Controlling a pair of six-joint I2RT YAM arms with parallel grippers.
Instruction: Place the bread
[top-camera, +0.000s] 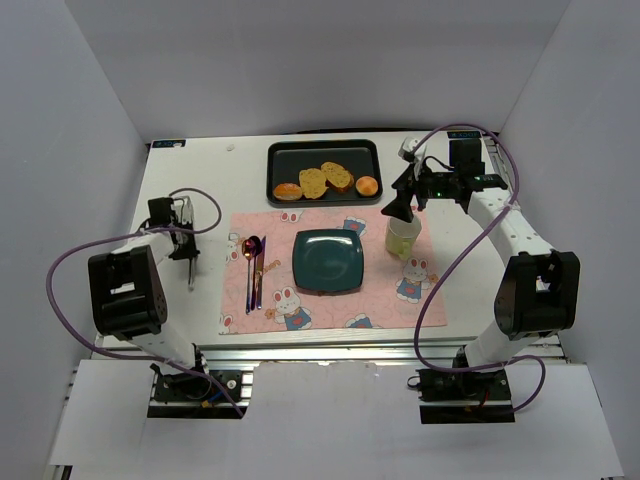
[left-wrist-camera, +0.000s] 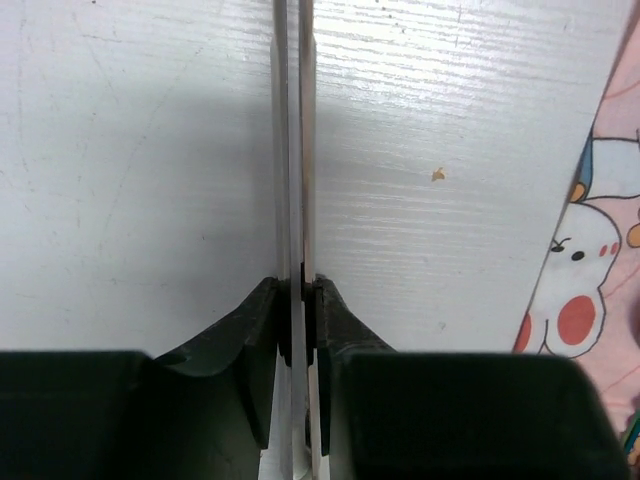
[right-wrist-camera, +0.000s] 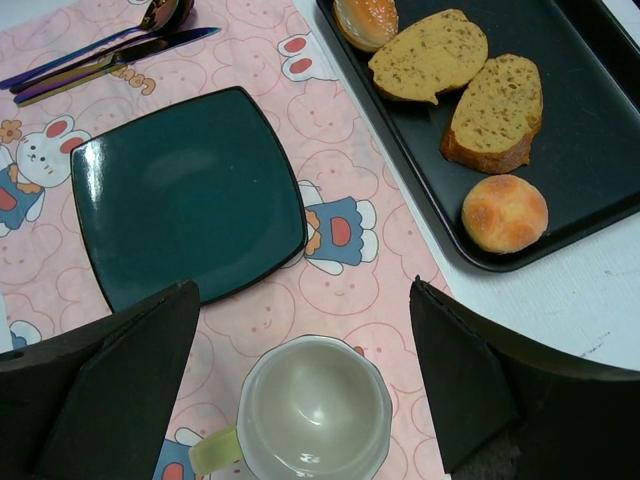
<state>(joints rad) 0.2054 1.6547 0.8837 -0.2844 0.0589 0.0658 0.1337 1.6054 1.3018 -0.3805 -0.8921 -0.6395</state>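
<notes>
the right hand (right-wrist-camera: 300, 290) is hanging wide open and holding nothing, over the cup (right-wrist-camera: 315, 410) at the bottom of the frame. the left hand (left-wrist-camera: 294, 60) is gripping a pair of metal tongs, over bare bench (left-wrist-camera: 130, 150). the bread (right-wrist-camera: 504, 213) is sitting at the right of the frame, in the black tray (right-wrist-camera: 600, 120). to my mind the reach is calling for a swing right, straddling the bun squarely and clearing the slices (right-wrist-camera: 495, 110). i am counting one round bun, two slices, one oval bun (right-wrist-camera: 365, 18), one teal plate (right-wrist-camera: 185, 195), one cup.
</notes>
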